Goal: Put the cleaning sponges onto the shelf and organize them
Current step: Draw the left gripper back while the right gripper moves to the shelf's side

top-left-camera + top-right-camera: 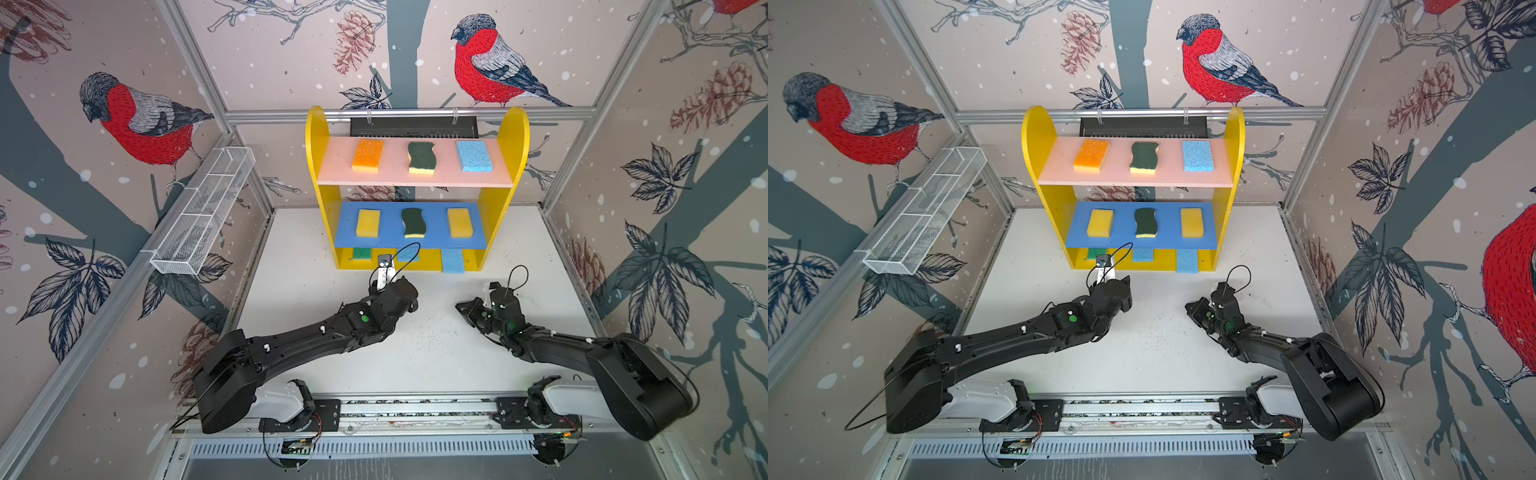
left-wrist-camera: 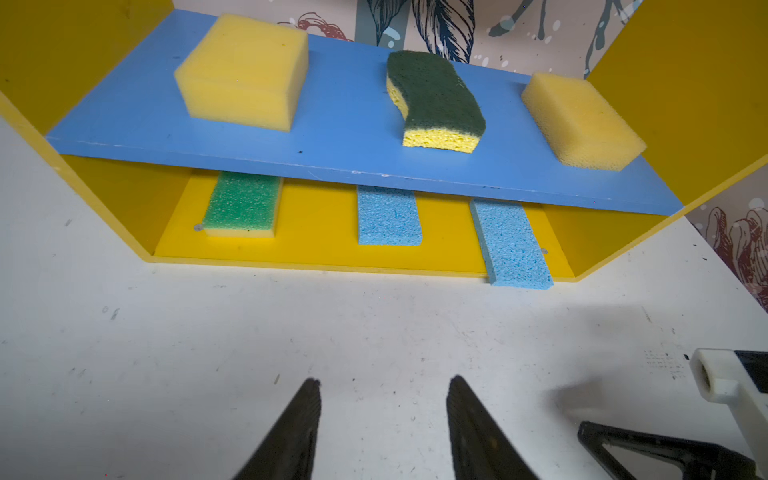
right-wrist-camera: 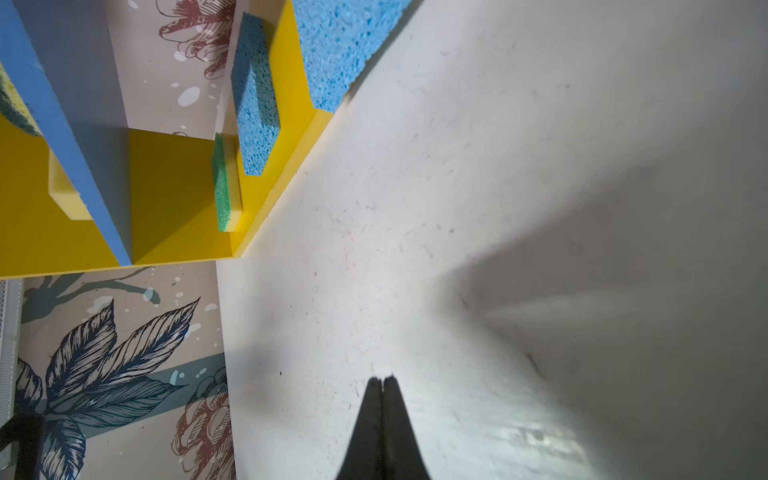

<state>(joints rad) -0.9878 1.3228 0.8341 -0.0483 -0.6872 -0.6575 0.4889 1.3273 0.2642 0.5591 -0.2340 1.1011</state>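
The yellow shelf (image 1: 513, 137) stands at the back of the white table. Its pink board carries an orange sponge (image 1: 368, 154), a wavy scourer (image 1: 422, 157) and a light blue sponge (image 1: 474, 155). Two yellow sponges (image 1: 368, 222) (image 1: 459, 222) flank a scourer (image 1: 413, 222) on the blue board. On the base lie a green sponge (image 2: 243, 203) and two light blue ones (image 2: 388, 216) (image 2: 513, 245), the right one overhanging the front edge. My left gripper (image 2: 384, 380) faces the shelf, its jaws apart and empty. The right gripper (image 3: 383, 378) is shut and empty, its tip (image 1: 459, 306) pointing left.
A white wire-mesh basket (image 1: 203, 212) hangs on the left wall rail. Patterned walls enclose the table on three sides. Both arms stretch from a rail (image 1: 415, 409) at the front edge. A black panel (image 1: 413, 126) sits behind the shelf top.
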